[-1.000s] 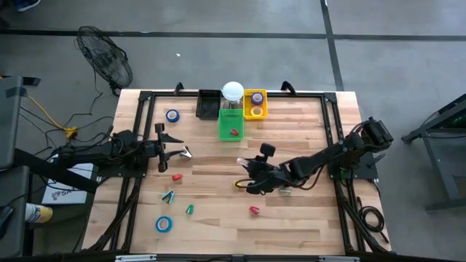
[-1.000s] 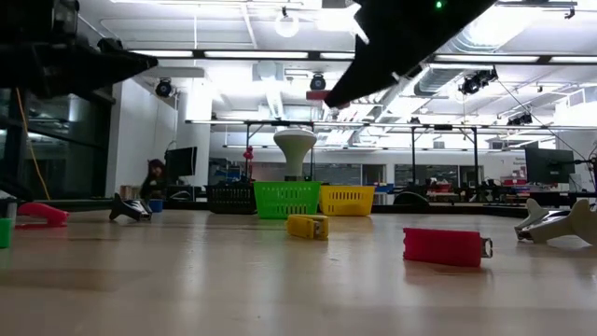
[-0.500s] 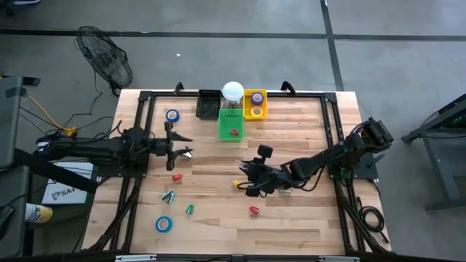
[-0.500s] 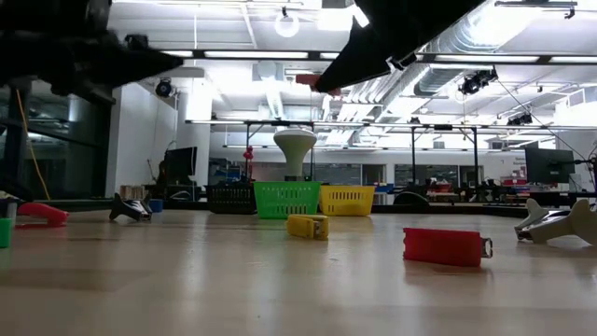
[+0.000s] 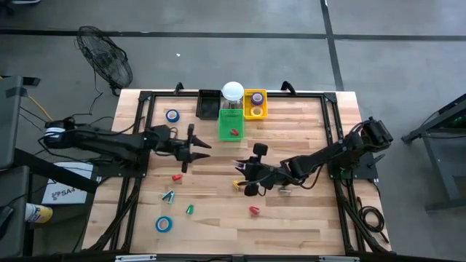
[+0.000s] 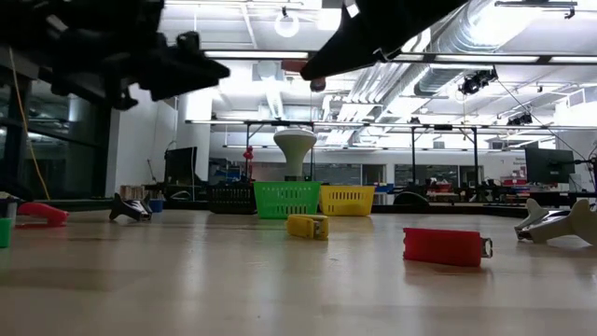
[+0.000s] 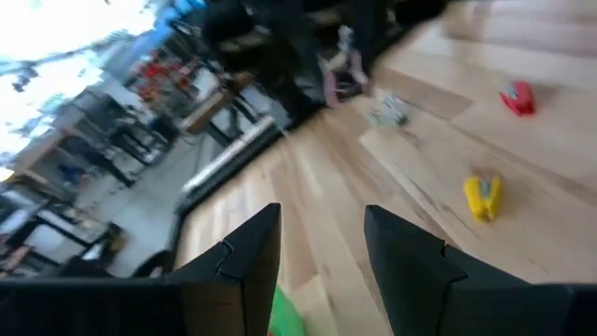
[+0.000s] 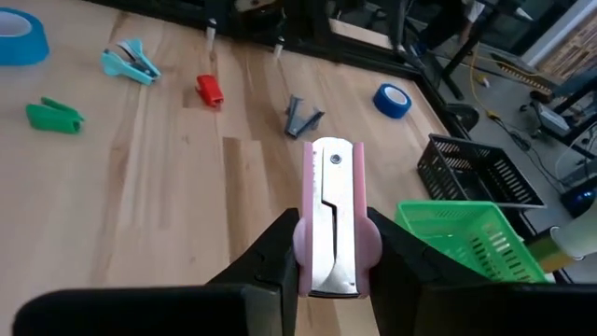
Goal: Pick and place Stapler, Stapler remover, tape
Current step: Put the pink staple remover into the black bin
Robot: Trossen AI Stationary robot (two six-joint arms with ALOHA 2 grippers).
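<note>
My right gripper (image 8: 334, 233) hangs above the table's middle (image 5: 245, 175), shut on a pink and silver stapler remover (image 8: 333, 201). My left gripper (image 5: 198, 148) is open and holds nothing (image 7: 322, 224); it reaches in from the left, above a grey stapler remover (image 8: 300, 117). A yellow stapler (image 5: 239, 184) and a red stapler (image 5: 254, 210) lie flat on the table. Left of them lie a red stapler (image 5: 176, 177), a teal remover (image 5: 168, 196) and a green piece (image 5: 189, 209). Two blue tape rolls (image 5: 164, 224) (image 5: 172, 115) lie flat. My right gripper pinches the stapler remover between its two fingers, one on each pink side pad (image 8: 300, 245). The fingers come slanting down from the table's right side and lie along the remover, whose metal end (image 8: 334, 154) sticks out ahead of them. It is lifted clear of the table.
A black basket (image 5: 208, 104), a green basket (image 5: 230, 125) and a yellow basket (image 5: 255, 110) stand at the far edge, beside a white round-topped jar (image 5: 232, 91). Another grey remover (image 5: 284, 191) lies under the right arm. The near half of the table is mostly bare wood.
My left gripper has gone toward the table's right edge, out over the middle, keeping about the same height and rolling somewhat. It has stayed open. My right gripper has kept its place and its hold on the pink remover.
</note>
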